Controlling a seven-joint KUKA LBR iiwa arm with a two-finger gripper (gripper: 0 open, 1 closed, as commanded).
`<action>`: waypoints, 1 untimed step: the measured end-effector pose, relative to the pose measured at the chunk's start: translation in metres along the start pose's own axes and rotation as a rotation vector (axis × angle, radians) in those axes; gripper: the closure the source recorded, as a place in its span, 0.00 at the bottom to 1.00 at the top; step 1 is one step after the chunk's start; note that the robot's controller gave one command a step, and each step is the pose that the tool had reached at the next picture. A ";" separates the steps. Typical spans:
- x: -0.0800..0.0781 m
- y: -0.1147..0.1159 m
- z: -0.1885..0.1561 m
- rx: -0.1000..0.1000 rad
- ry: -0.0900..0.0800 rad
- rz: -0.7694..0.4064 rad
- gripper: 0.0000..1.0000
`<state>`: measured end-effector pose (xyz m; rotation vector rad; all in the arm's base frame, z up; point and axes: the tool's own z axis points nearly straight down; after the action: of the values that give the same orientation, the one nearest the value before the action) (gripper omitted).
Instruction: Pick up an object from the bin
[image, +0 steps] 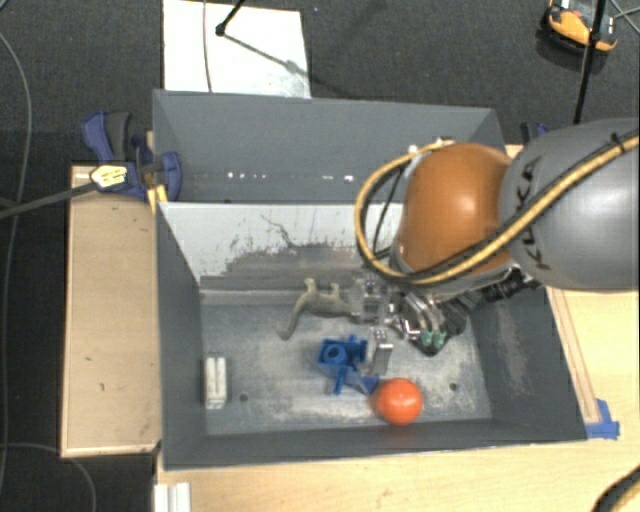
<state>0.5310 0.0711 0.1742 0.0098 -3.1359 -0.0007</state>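
My gripper (382, 350) hangs low over the middle of the bin floor, below the orange wrist cover. Its tip is just right of a blue angular plastic piece (341, 362), touching it or nearly so. An orange ball (399, 401) lies a little in front of the gripper, near the bin's front wall. A tan, bent, figure-like piece (311, 302) lies behind and to the left of the gripper, near the back wall.
A small white block (215, 382) lies at the front left of the bin floor, far from the gripper. The arm and its cables cover the right part of the bin.
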 end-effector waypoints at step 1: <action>-0.002 0.000 -0.005 -0.001 -0.008 0.002 0.00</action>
<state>0.5325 0.0707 0.1787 0.0068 -3.1439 -0.0017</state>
